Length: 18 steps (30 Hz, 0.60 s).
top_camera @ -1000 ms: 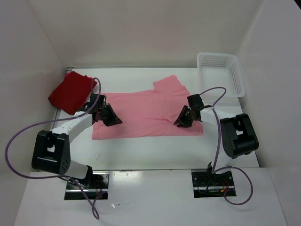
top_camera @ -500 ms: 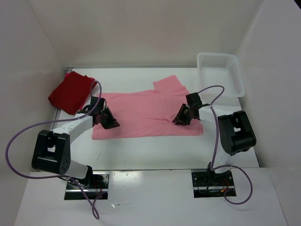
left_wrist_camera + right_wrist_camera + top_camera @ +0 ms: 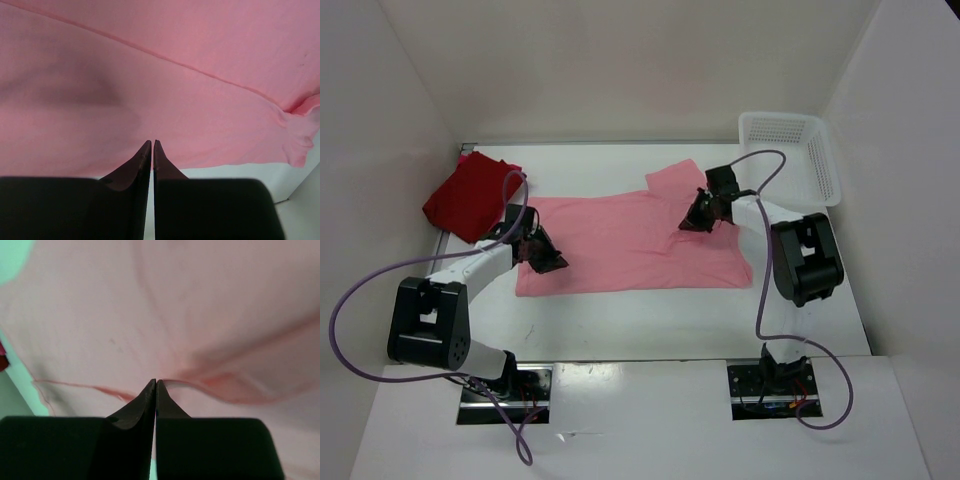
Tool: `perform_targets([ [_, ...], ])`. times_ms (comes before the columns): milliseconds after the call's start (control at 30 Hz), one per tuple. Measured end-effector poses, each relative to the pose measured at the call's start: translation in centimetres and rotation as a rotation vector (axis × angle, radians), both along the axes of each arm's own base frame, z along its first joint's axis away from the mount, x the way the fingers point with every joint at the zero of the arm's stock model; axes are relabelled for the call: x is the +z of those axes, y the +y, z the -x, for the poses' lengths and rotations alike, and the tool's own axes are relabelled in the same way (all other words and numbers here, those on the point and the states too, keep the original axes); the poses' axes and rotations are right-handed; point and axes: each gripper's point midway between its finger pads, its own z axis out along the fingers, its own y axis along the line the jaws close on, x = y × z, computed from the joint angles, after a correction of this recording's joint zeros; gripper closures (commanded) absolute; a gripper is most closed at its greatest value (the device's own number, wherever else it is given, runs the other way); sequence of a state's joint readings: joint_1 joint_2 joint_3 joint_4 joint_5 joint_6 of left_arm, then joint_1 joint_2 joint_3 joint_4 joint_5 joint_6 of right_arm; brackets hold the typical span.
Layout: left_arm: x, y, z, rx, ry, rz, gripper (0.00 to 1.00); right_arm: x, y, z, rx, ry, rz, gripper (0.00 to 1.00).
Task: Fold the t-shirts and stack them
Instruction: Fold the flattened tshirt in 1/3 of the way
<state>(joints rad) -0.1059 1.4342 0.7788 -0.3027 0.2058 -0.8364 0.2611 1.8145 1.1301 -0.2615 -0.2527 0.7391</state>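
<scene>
A light pink t-shirt (image 3: 630,245) lies spread flat across the middle of the table. A dark crimson t-shirt (image 3: 470,197) sits folded at the back left. My left gripper (image 3: 556,262) is just over the pink shirt's left part. In the left wrist view its jaws (image 3: 151,143) are shut over flat pink cloth (image 3: 200,60), and I see no cloth between them. My right gripper (image 3: 688,224) is low on the shirt near the sleeve at the back right. In the right wrist view its tips (image 3: 156,382) are shut where a hem and creases in the pink cloth (image 3: 225,305) meet.
A white mesh basket (image 3: 788,150) stands at the back right corner. White walls close in the table on three sides. Bare table (image 3: 640,320) runs in front of the pink shirt. Purple cables loop off both arms.
My right gripper has moved toward the back and left across the pink shirt to the sleeve area and has shut. My left gripper has crept slightly back and left, still shut.
</scene>
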Motion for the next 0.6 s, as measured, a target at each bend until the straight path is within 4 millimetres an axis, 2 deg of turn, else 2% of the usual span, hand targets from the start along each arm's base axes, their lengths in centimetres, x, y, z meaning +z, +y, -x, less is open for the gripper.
perform_targets([
  [67,0.1,0.0,0.0,0.000,0.003,-0.001,0.90,0.6,0.9,-2.3,0.007,-0.019,-0.008,0.95],
  [100,0.3,0.0,-0.1,0.000,0.001,0.000,0.89,0.9,1.4,-3.4,0.013,-0.034,-0.012,0.82],
  [167,0.6,0.0,-0.4,0.000,-0.008,0.001,0.87,1.8,2.5,-5.0,0.027,-0.055,-0.018,0.62],
  [200,0.9,-0.1,-0.6,0.000,-0.015,0.002,0.87,2.2,3.0,-5.6,0.037,-0.071,-0.015,0.57],
  [233,1.1,-0.1,-0.7,0.000,-0.022,0.002,0.86,2.6,3.6,-5.8,0.049,-0.088,-0.014,0.53],
  [333,1.7,-0.1,-0.7,0.000,-0.039,0.004,0.86,3.3,4.4,-5.0,0.076,-0.101,-0.009,0.53],
  [367,1.9,-0.2,-0.7,-0.004,-0.045,0.003,0.86,3.4,4.4,-4.4,0.081,-0.100,-0.007,0.57],
  [400,2.1,-0.3,-0.7,-0.005,-0.053,-0.003,0.86,3.4,4.4,-3.7,0.087,-0.099,-0.006,0.66],
  [433,2.2,-0.5,-0.6,-0.011,-0.061,-0.008,0.86,3.3,4.2,-2.4,0.094,-0.092,-0.001,0.83],
  [500,2.3,-1.2,-0.4,-0.034,-0.065,-0.016,0.86,3.1,3.8,-0.3,0.103,-0.075,0.010,0.96],
  [533,2.2,-1.6,-0.2,-0.049,-0.063,-0.020,0.86,2.9,3.6,0.7,0.105,-0.067,0.017,1.00],
  [600,1.9,-2.7,0.3,-0.086,-0.050,-0.032,0.86,2.0,3.5,2.9,0.119,-0.041,0.032,1.00],
])
